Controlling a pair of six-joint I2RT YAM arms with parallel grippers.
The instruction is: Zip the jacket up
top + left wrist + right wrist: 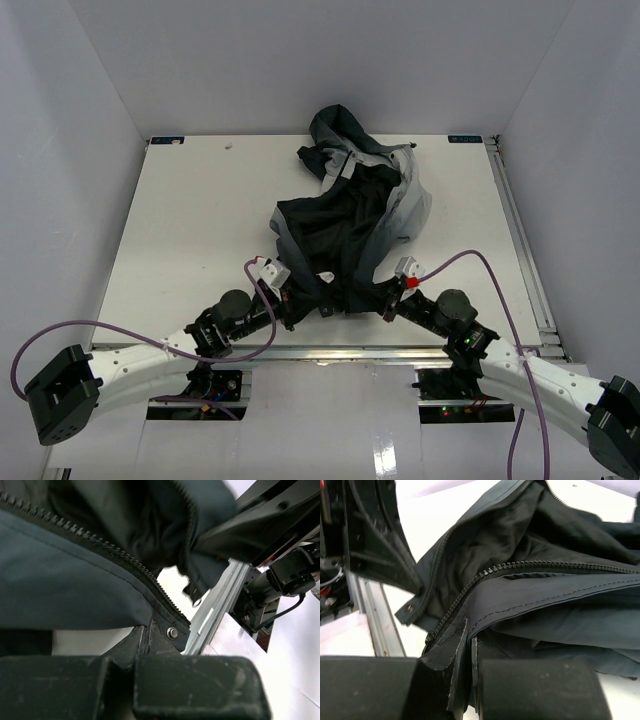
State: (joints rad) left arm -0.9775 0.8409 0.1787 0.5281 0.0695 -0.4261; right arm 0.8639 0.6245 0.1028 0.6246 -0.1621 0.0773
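Top external view: the jacket (350,215) lies crumpled on the middle to far part of the white table (190,220). Its front is open with the dark lining up, a light grey panel runs down its right side, and the hood (340,130) is bunched at the far edge. The bottom hem lies nearest the arm bases. The left gripper (293,302) is at the hem's left corner and the right gripper (385,304) at its right corner, both touching fabric with the hem stretched between them. Left wrist view: the left claw is closed, pinching the bottom corner of one front edge right beside a silver snap button (172,632). The zipper teeth (100,545) run up and left from the pinch and mesh with nothing. The metal rail (215,612) at the table edge is just behind the corner. Right wrist view: the right claw is clamped tight on the bottom end of the other front edge, and the second tooth row (530,565) climbs away from the fingers to the right. The opposite front flap sits apart at left, with open dark lining between the two edges. The zipper halves are not joined and the front is unzipped.
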